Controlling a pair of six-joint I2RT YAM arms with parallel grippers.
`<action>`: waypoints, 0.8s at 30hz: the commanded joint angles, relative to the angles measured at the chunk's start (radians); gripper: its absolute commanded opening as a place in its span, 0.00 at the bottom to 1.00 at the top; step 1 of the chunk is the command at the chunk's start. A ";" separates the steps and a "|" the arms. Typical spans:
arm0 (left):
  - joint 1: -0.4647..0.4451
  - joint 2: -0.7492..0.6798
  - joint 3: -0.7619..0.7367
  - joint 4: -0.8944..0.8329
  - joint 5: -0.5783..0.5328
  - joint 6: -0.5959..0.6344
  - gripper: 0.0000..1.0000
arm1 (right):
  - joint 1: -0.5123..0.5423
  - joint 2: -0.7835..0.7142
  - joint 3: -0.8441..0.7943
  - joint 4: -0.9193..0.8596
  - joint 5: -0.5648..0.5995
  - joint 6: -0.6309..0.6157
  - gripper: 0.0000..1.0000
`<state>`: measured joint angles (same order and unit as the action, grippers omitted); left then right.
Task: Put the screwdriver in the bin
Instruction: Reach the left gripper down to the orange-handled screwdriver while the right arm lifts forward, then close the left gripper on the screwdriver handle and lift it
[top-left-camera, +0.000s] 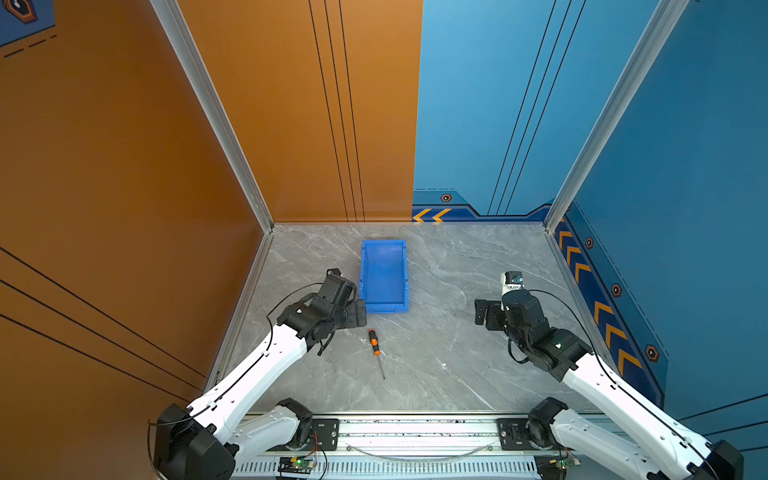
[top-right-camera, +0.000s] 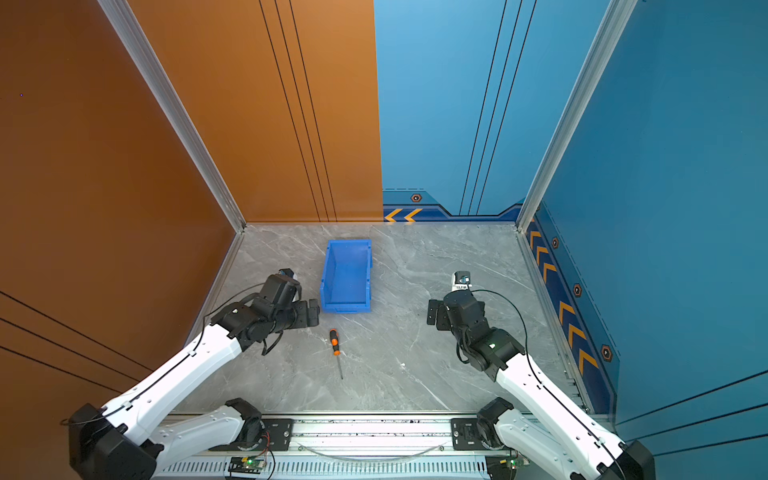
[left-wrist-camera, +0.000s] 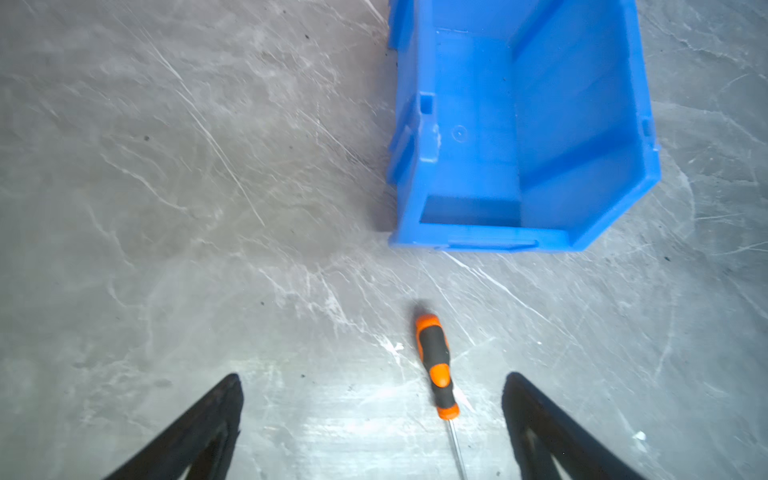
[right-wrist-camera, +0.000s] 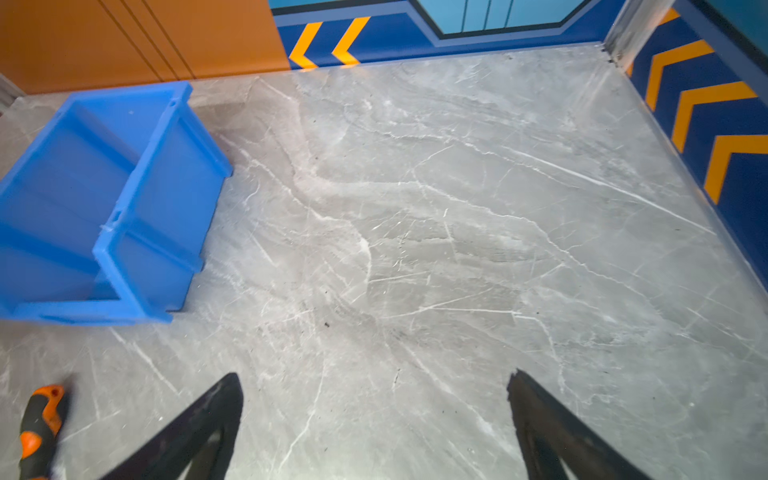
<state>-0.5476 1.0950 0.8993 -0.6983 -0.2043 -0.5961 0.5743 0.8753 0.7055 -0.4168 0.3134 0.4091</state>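
The screwdriver (top-left-camera: 376, 348) lies flat on the grey marbled surface (top-left-camera: 436, 357), outside the bin (top-left-camera: 383, 274) and just off its lower, lipped end. Its black-and-orange handle points toward the bin and its thin shaft toward the arms' base. The bin stands upright near the middle of the surface, toward the back wall.

The left gripper (top-left-camera: 359, 312) hangs beside the bin's near left corner with its jaws spread wide and nothing between them. It isn't touching the bin. In its wrist view the screwdriver's handle shows between the two fingers, untouched. The right gripper (top-left-camera: 482, 313) is also open, over bare surface well to the right of the bin.
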 joint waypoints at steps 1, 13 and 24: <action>-0.069 0.023 -0.042 -0.065 -0.017 -0.174 0.98 | 0.038 -0.018 -0.030 -0.037 -0.048 0.003 1.00; -0.215 0.243 -0.098 0.104 -0.015 -0.336 0.95 | 0.094 -0.059 -0.082 -0.008 -0.117 -0.047 1.00; -0.241 0.455 -0.056 0.170 -0.029 -0.365 0.79 | 0.099 -0.056 -0.105 0.027 -0.194 -0.090 1.00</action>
<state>-0.7776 1.5185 0.8158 -0.5396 -0.2230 -0.9443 0.6682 0.8246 0.6128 -0.4152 0.1474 0.3435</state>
